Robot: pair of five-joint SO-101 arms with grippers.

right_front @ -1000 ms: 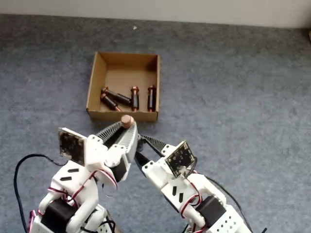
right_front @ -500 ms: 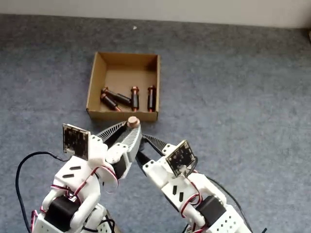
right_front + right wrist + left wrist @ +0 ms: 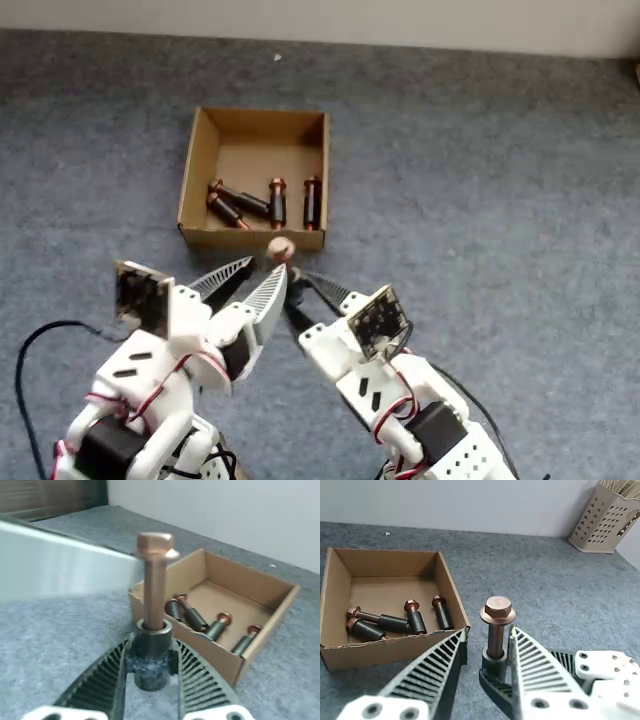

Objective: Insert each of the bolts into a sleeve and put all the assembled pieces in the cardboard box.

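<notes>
Bolt (image 3: 496, 629) stands in the sleeve (image 3: 150, 662) your right hand (image 3: 150, 650) clamps, six o'clock of the cardboard box (image 3: 198, 160); left hand (image 3: 487, 635) part open.

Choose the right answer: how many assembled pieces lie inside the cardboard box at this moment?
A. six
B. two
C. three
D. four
D: four assembled pieces lie on the floor of the cardboard box, two side by side near one wall and two more next to them, each with a copper bolt head at one end.
</notes>
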